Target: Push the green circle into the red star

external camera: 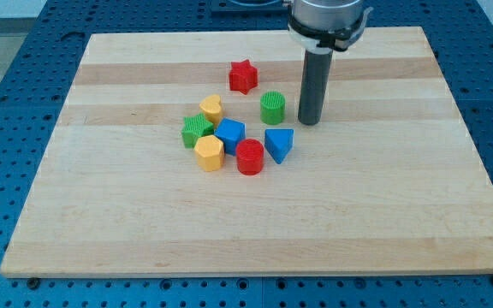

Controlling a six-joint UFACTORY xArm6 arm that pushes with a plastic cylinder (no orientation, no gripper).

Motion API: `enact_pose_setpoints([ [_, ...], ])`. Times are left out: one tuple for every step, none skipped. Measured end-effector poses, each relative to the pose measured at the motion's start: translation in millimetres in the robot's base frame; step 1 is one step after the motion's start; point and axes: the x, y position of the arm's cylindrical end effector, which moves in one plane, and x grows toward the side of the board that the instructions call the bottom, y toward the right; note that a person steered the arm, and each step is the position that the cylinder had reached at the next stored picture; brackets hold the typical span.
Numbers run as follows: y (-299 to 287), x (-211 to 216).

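Note:
The green circle (273,108) stands on the wooden board, below and to the right of the red star (243,76), with a small gap between them. My tip (308,121) rests on the board just to the right of the green circle, a short gap away. The rod rises straight up from there to the arm's end at the view's top.
A cluster lies below and left of the green circle: a yellow heart (212,109), a green star (197,132), a blue block (230,135), a yellow hexagon (209,153), a red cylinder (250,157) and a blue triangle (278,144). The board (383,205) sits on a blue perforated table.

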Motion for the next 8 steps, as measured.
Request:
enact_pose_setpoints([
  [-42,-11],
  [-49,-11],
  [-20,-2],
  [-46,0],
  [-100,-1],
  [-138,-14],
  [-149,-27],
  [-146,-25],
])
